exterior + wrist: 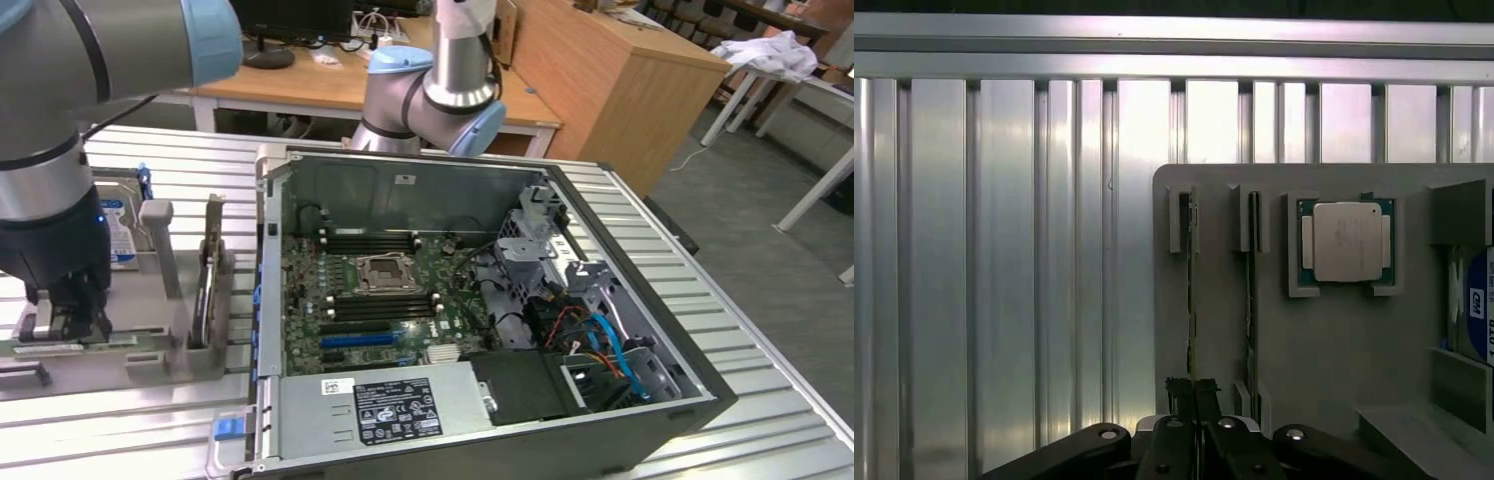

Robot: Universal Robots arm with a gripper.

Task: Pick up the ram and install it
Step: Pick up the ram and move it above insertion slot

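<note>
Gripping: the jaws of the gripper [1192, 392] are clenched on the ram [1189, 290].
Ram location: held on edge above its slot in the grey holder [1324, 350] on the ribbed table [994, 260].
Neighbours: second stick [1252, 280] in the next slot, processor chip [1347, 241] beyond it.
Computer case [667, 425]: lying open on the exterior view's right of the holder.

Cut by picture edge: hard drive [1476, 320], end effector [1192, 388] body. Edge-on, chips hidden: ram [1189, 290], neighbouring stick [1252, 290]. Too small to read: power supply label [396, 408] print.
</note>
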